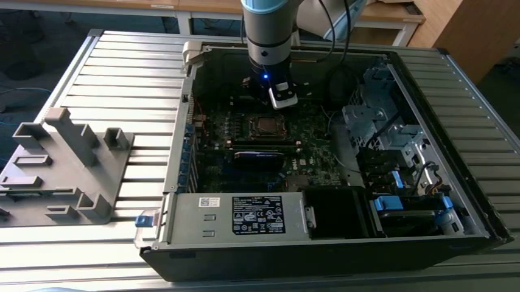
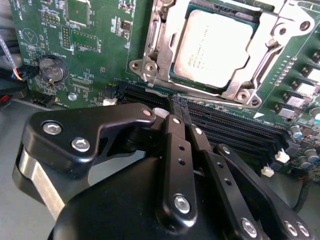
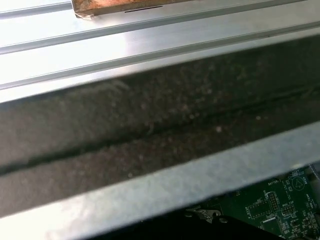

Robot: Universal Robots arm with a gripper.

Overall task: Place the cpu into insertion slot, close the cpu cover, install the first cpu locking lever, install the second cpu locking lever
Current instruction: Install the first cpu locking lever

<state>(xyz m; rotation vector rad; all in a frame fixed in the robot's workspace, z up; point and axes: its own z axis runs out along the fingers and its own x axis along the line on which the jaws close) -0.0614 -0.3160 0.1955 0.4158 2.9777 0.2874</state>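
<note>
in the exterior view the gripper (image 1: 282, 97) hung inside the open computer case (image 1: 325, 261), near the socket. in the second wrist view its 2 fingers met at the tips, gripping nothing. the cpu (image 2: 212, 47) sat in its slot, and the cpu cover (image 2: 262, 57) lay over its edges, probably to hold it seated. in the first wrist view the case wall (image 3: 150, 125) crossed before the motherboard (image 3: 285, 200).
</note>
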